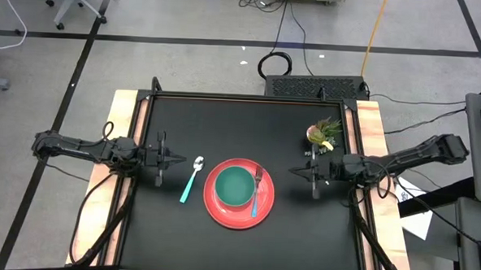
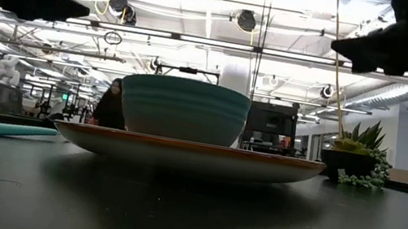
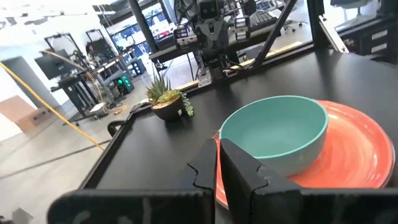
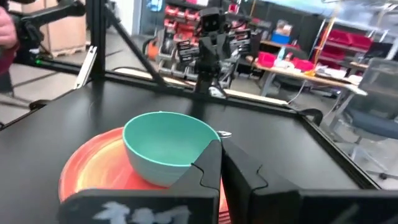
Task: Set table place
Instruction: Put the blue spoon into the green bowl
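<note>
The black table [image 1: 171, 238] stands in a workshop with cables on the floor behind it. Near its front middle lies the red plate [image 1: 221, 211], with the teal bowl [image 1: 236, 186] standing in it and the blue-handled fork [image 1: 256, 197] lying on the plate's right part. The mint-handled spoon [image 1: 191, 178] lies on the table just left of the plate. The left gripper [image 1: 177, 157] hovers left of the spoon and the right gripper [image 1: 294, 173] right of the plate, both with fingers pressed together and holding nothing. A small potted plant [image 1: 323, 133] sits far right. The low view shows both grippers raised above the table, which the overhead view does not tell; it hides the fork behind the plate rim.
</note>
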Controlling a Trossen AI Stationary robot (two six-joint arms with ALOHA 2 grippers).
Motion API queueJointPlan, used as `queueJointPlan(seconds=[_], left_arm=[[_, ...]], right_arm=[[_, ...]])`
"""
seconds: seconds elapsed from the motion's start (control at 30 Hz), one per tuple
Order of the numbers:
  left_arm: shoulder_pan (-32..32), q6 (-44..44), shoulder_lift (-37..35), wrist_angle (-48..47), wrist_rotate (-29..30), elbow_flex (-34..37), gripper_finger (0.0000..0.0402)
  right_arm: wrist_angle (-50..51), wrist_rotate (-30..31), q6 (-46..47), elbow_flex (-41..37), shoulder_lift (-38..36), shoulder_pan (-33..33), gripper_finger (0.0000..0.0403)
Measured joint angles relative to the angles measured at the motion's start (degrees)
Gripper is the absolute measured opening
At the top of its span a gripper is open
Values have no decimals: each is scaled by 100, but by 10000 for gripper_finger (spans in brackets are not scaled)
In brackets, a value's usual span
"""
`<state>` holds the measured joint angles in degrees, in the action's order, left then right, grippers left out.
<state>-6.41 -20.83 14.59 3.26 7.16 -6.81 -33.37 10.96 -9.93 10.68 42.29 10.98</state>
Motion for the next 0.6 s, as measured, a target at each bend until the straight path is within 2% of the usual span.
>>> queueJointPlan(seconds=[0.27,0.37,0.47,0.6], left_arm=[[0,422,1,-2,47,0,26],[1,718,0,-54,47,0,26],[1,898,0,-126,48,0,26],[1,902,1,-151,48,0,26]], right_arm=[[-1296,109,213,-971,-108,-327,0],[-985,55,445,-958,-83,-396,0],[-1046,-259,287,-962,-84,-453,0],[-988,-987,-96,-968,-69,-560,0]])
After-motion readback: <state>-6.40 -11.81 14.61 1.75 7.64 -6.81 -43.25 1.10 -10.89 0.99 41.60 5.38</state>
